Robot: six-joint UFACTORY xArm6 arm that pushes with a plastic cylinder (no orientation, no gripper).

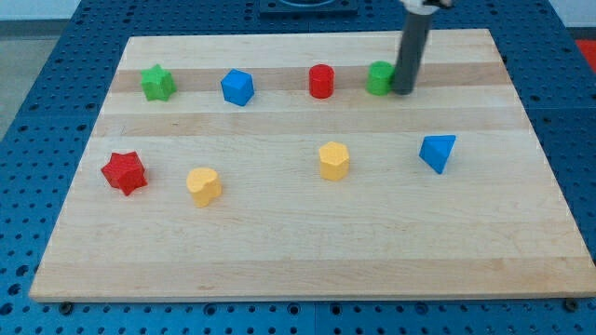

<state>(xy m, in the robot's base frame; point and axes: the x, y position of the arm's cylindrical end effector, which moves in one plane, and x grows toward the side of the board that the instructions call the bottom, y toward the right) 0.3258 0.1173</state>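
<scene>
Board of pale wood [298, 251] lying flat on blue perforated bench [56, 37], filling most of the view. Dark rod [411, 46] coming down from the view's top, right of centre. End effector just that bare rod: no jaws to open or close, nothing held. my tip [403, 91] down at board level, pressed against or just beside the right side of green block [377, 78]; shape hard to tell, right edge hidden by rod. Contact looks low on the block and near mid-height of its side, judging from the overlap.

Same top row, leftward: red cylinder [321, 81] near, blue cube [237, 87], green star [157, 83]. Lower row, well apart from tip: red star [124, 172], yellow heart-like block [203, 185], yellow hexagonal block [334, 160], blue triangular block [438, 152] below tip.
</scene>
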